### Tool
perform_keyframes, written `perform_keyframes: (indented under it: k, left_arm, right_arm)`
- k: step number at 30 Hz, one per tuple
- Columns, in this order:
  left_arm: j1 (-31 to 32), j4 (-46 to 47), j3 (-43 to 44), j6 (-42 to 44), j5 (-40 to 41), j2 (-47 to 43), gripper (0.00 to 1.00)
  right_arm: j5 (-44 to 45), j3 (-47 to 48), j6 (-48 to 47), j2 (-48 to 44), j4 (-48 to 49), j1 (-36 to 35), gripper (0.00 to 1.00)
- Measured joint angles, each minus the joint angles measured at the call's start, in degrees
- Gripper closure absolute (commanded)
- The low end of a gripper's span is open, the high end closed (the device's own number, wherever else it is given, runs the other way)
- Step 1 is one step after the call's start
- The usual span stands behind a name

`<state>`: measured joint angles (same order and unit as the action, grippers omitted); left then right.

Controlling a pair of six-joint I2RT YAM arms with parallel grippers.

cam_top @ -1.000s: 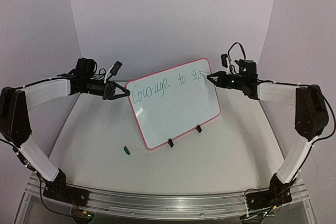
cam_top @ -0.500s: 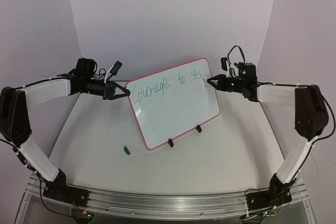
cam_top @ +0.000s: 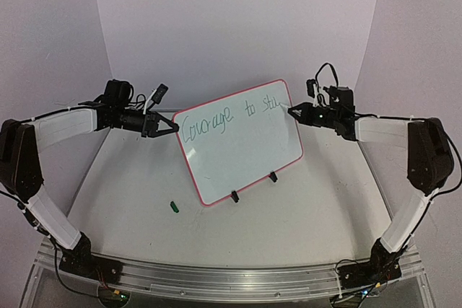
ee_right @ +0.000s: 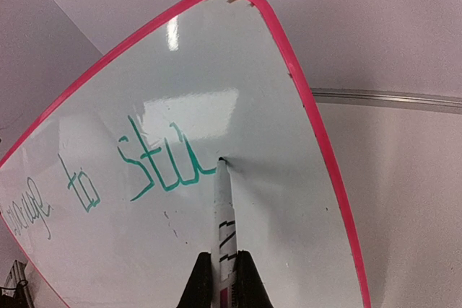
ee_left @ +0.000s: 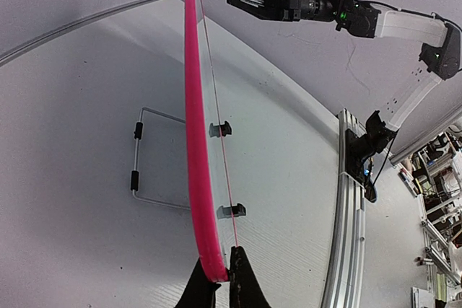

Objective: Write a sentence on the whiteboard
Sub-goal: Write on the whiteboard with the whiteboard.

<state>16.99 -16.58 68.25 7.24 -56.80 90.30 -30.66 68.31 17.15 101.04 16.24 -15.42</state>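
Right wrist: pink-framed whiteboard [ee_right: 278, 214], green cursive [ee_right: 155, 167]

whiteboard [ee_right: 289, 200] face glossy, smooth, glare patches; frame [ee_left: 193, 149] pink, plastic-looking. marker [ee_right: 224, 210] barrel smooth white plastic. worktop [cam_top: 303, 214] matt white, faintly speckled. Near-edge rail [cam_top: 216, 273] brushed metal.

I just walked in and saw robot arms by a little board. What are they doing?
They are writing on the whiteboard. The right end effector grips a marker with its tip touching the board. The green sentence is unfinished: "Courage to" and the start of a word beginning "st". The left end effector pinches the board's edge, likely to steady it. The board stands tilted on two black clip feet, and a small green cap lies on the table.
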Motion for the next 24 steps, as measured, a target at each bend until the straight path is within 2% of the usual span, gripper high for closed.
perform_keyframes:
  k: [12,24]
  left_arm:
    - [0.1,0.0,0.0,0.0,0.0,0.0,1.0]
    - [0.1,0.0,0.0,0.0,0.0,0.0,1.0]
  right_arm:
    - [-2.3,1.9,0.1,-1.5,-0.1,0.0,1.0]
    - [-2.4,4.7,0.1,2.0,-0.8,0.0,1.0]
